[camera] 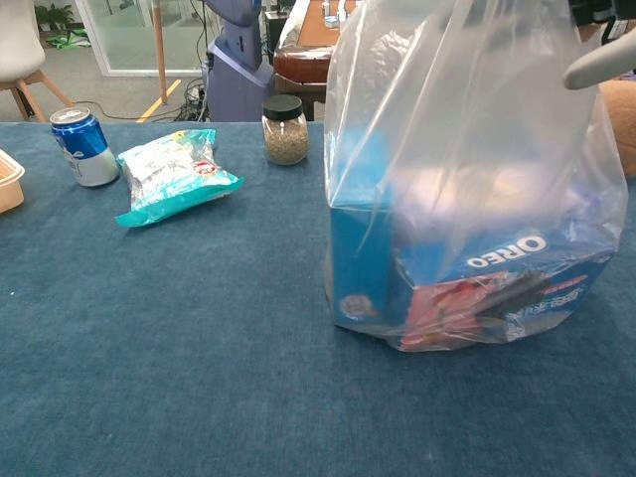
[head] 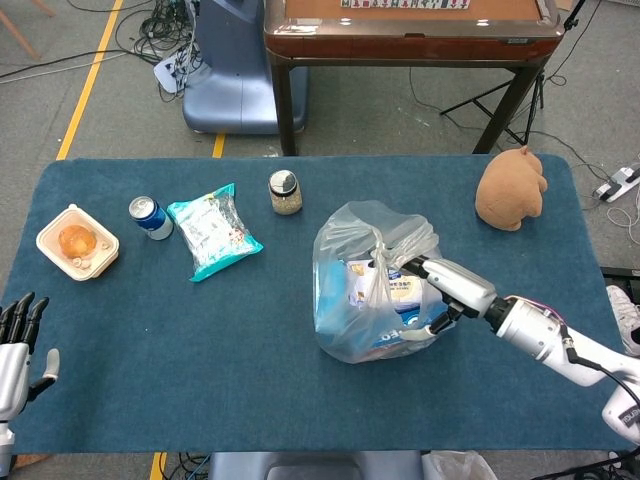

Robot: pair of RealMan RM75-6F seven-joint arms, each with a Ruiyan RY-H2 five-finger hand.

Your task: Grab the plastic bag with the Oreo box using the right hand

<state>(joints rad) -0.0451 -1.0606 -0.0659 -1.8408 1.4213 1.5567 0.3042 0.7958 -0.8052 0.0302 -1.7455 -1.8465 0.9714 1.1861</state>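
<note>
A clear plastic bag stands on the blue table, right of centre, with its handles bunched together on top. Inside lies the blue Oreo box, plain in the chest view, where the bag fills the right half. My right hand reaches in from the right and presses on the bag's right side, fingers high and thumb low, still apart. One of its fingers shows at the chest view's top right. My left hand rests at the table's front left corner, fingers spread, holding nothing.
Along the left and back of the table sit a food box, a soda can, a teal snack packet and a small jar. A brown plush toy lies at the back right. A wooden table stands behind.
</note>
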